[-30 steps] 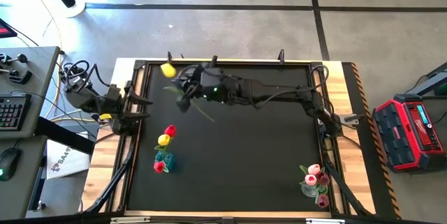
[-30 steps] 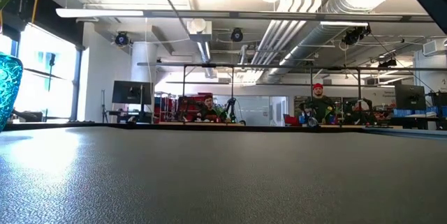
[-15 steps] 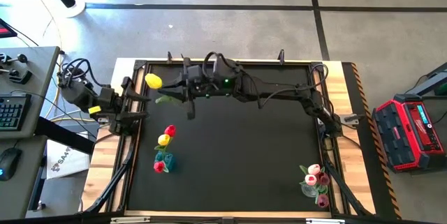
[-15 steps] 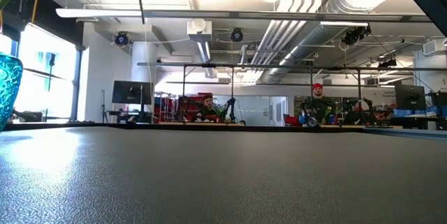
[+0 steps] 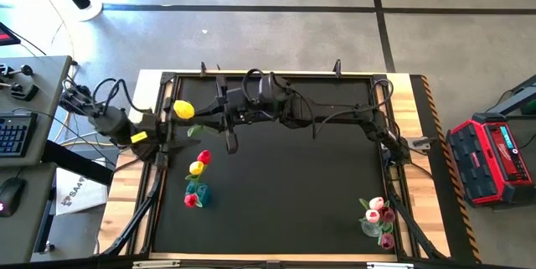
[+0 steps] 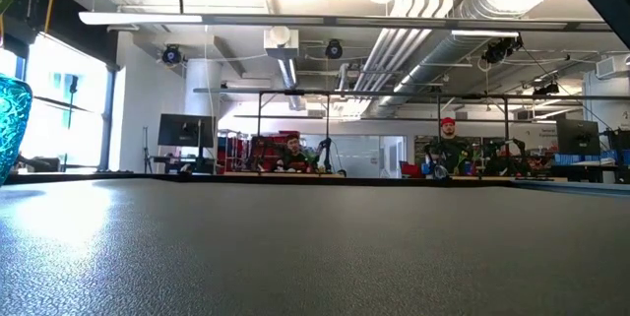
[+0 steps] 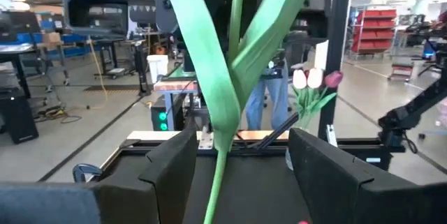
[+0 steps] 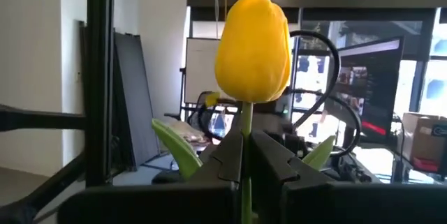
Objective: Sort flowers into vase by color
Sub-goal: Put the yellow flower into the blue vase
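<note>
High view: overhead, straight down, whole black tabletop [image 5: 285, 210] plus surrounding floor. Low view: at tabletop [image 6: 315, 247] level, facing level across it into the room; blue vase [image 6: 12, 119] close at its edge. Left wrist view: close-up of the yellow tulip's green stem and leaves between its pincer [image 7: 241, 158], with, small in the background, the pink flowers [image 7: 311, 84], also seen from above [image 5: 378, 214]. Right wrist view: tight on the yellow tulip [image 8: 253, 49], shared with high view [image 5: 183, 110].

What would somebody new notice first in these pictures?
Probably the yellow tulip, its stem pinched in the shut right gripper near the table's far left. The open left gripper sits around its green stem, ready for a handover. Next, the vase of pink tulips at the near right corner.
</note>
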`<state>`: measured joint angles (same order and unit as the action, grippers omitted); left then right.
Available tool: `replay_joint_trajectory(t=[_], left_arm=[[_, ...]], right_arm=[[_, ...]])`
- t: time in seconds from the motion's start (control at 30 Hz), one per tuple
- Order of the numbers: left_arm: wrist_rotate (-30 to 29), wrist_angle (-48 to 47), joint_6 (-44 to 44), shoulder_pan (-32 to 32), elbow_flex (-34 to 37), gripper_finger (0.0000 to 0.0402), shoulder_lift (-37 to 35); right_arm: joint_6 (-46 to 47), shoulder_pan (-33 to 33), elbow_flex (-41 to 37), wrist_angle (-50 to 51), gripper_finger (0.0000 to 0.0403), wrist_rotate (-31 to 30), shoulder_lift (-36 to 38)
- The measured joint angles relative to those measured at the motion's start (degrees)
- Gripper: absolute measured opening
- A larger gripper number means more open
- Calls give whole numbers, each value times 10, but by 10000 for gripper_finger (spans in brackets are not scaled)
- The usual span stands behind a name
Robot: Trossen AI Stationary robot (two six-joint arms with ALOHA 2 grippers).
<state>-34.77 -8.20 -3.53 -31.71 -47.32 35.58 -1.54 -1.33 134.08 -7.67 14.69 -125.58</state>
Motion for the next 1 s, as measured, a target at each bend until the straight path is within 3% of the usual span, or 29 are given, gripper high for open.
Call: replay_joint_trajectory(t=[0.37,0.53,0.7,0.8,1.0], left_arm=[[16,27,4,59,0,195,46],[51,37,0,63,0,144,46],[122,40,-43,63,0,61,46],[118,36,-42,63,0,13,46],[58,12,-79,63,0,18,26]], right_arm=[[0,-19,0,1,4,-9,0],[-15,-26,0,11,4,-12,0],[27,-26,0,21,5,-14,0],[64,-23,0,24,10,-17,0],[135,-21,0,24,60,-96,0]])
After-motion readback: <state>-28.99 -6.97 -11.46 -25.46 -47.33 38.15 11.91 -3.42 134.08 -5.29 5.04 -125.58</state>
